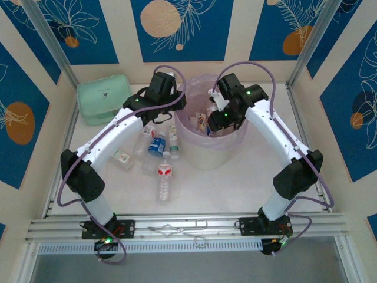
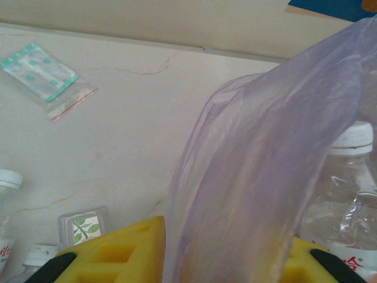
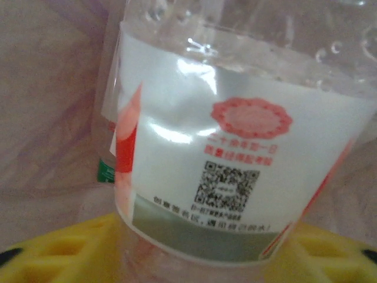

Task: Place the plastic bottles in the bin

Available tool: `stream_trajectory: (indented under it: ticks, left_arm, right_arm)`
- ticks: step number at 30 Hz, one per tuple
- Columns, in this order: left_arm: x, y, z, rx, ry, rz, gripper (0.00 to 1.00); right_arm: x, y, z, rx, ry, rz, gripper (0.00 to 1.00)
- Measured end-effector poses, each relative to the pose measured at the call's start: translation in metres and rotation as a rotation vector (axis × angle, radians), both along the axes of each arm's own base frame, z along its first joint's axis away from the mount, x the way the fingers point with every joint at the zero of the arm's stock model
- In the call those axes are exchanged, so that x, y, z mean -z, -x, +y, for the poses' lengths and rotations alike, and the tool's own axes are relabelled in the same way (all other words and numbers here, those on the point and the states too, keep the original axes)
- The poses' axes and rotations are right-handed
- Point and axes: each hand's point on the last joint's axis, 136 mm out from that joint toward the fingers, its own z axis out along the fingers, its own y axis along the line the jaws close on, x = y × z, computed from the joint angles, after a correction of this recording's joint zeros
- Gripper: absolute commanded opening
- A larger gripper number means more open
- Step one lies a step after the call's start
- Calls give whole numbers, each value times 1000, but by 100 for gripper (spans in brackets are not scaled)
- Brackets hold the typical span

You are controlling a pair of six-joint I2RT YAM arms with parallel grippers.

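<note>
While left gripper point(image 2: 224, 262) is pinching filmy pink bag point(image 2: 265, 165), crinkled clear bottle point(image 3: 235, 147) is sitting between jaws of right gripper point(image 3: 194, 259); grip unclear.

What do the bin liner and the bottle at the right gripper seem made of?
Bin liner: thin, soft plastic film, translucent pinkish-lilac; it drapes in folds. Bottle: clear glossy plastic, probably thin, judging by ripples and highlights; its white-and-red label looks like printed plastic film.
</note>
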Motion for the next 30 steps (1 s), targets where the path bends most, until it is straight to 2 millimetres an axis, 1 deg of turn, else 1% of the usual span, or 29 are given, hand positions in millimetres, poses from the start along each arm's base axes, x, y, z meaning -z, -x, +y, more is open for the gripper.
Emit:
stream_trajectory:
  ticks: [1,2,4,7,10,13,16,18,20,21,26,27,28,30]
  left_arm:
    - [0,0,0,0,0,0,30]
    - [0,0,0,0,0,0,30]
    - [0,0,0,0,0,0,30]
    - [0,0,0,0,0,0,30]
    - [0,0,0,0,0,0,30]
    - [0,0,0,0,0,0,30]
    - [0,0,0,0,0,0,30]
    - [0,0,0,1,0,0,30]
    - [0,0,0,1,0,0,30]
    - [0,0,0,1,0,0,30]
    - [0,0,-2,8,7,0,30]
    - [0,1,-3,11,8,0,30]
    - [0,1,-3,15,11,2,30]
    - [0,2,-6,22,16,0,30]
  right_arm:
    - [-5,0,-1,0,-1,-8,77]
    - [-13,-1,-1,0,-6,-23,79]
    - [-35,-6,-1,1,-20,-74,81]
    - [-72,-11,0,1,-42,-171,80]
    - [-93,-13,3,-11,-45,-237,73]
    - [-99,-15,8,-27,-45,-258,59]
    - [-90,-21,16,-37,-49,-238,47]
    - [-79,-28,23,-39,-55,-219,43]
    - [-62,-33,30,-44,-60,-187,30]
    - [-53,-34,32,-43,-60,-172,28]
    - [12,-31,34,-17,-28,-56,25]
    - [19,-32,36,-10,-38,-54,24]
    - [20,-33,38,0,-53,-65,24]
    - [13,-31,37,19,-82,-96,24]
